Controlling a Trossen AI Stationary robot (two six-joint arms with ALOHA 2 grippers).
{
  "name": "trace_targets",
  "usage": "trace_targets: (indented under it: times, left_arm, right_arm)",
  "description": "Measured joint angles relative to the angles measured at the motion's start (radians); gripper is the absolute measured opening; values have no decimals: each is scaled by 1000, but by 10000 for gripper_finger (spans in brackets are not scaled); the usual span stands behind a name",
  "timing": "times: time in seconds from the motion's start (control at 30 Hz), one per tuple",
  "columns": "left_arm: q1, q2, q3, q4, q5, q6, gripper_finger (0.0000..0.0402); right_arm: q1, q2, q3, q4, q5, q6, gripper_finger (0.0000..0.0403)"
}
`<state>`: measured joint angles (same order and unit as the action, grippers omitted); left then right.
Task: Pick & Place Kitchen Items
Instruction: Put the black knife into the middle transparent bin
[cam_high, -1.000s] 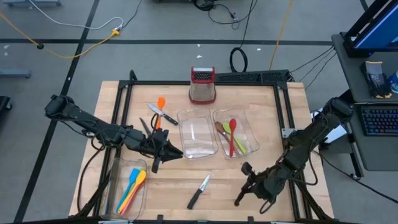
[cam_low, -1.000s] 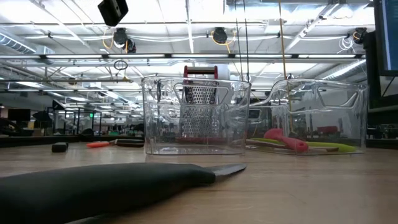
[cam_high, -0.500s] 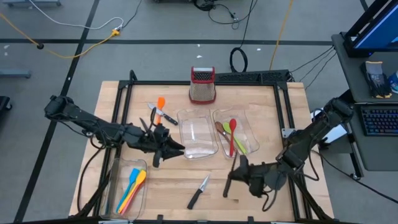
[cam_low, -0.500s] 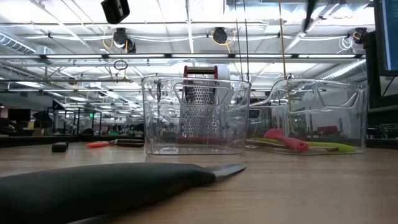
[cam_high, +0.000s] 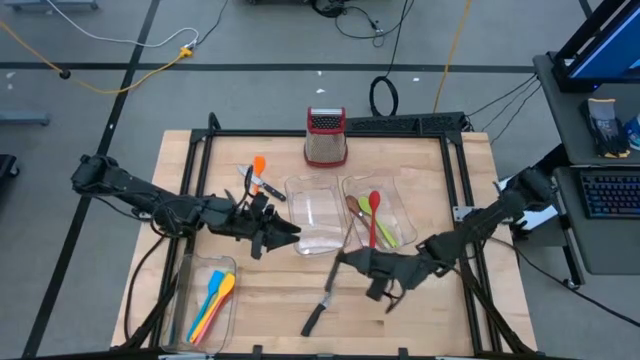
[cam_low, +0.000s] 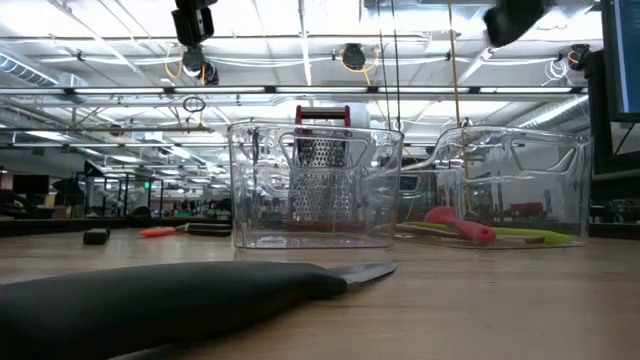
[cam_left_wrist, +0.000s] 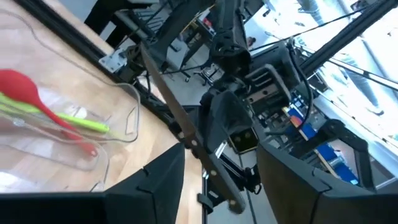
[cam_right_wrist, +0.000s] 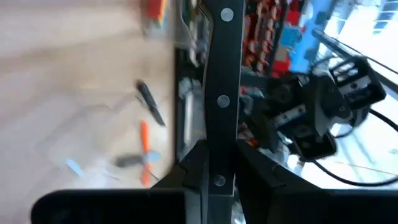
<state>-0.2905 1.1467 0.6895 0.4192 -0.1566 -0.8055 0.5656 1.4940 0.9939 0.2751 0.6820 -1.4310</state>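
Note:
My right gripper (cam_high: 352, 262) is shut on a black-handled knife (cam_left_wrist: 186, 124) and holds it in the air by the near right corner of the middle clear tray (cam_high: 315, 225). My left gripper (cam_high: 288, 237) stands open over that tray's left side and faces the knife with a gap between them. A second knife (cam_high: 315, 315) lies flat on the table near the front edge. An orange spatula (cam_high: 258, 166) and another knife (cam_high: 264, 186) lie at the far left. My right gripper pinches the knife's black riveted handle (cam_right_wrist: 220, 134) between its two fingers. The handle runs on past the fingertips. The knife is lifted clear of the table and tilted, with its blade (cam_left_wrist: 160, 78) higher than the butt of the handle.
The right clear tray (cam_high: 398, 195) holds a red spoon and green utensils. A tray at the near left (cam_high: 185, 290) holds blue, yellow and orange utensils. A metal grater with a red top (cam_high: 325, 138) stands at the far edge. A black frame borders the table.
My right gripper has swung with the knife from the near right corner toward the table's left and a little farther back, closer to the left gripper. My left gripper has spread its fingers and edged toward the middle tray.

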Motion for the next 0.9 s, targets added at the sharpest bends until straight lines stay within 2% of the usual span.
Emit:
trace_targets:
  times: [0.17, 0.33, 0.6, 0.9]
  left_arm:
    - [4, 41, 0, 2, 17, -33, 205]
    - [16, 97, 0, 6, 32, -69, 205]
    - [28, 199, 4, 171, 129, -79, 205]
    - [28, 305, 62, 173, 205, -109, 205]
  right_arm:
    - [-29, 66, 0, 191, 50, -167, 44]
    - [-44, 91, 0, 292, 50, -238, 44]
    - [-66, 94, 7, 274, 50, -209, 44]
    - [-68, 94, 8, 260, 45, -204, 44]
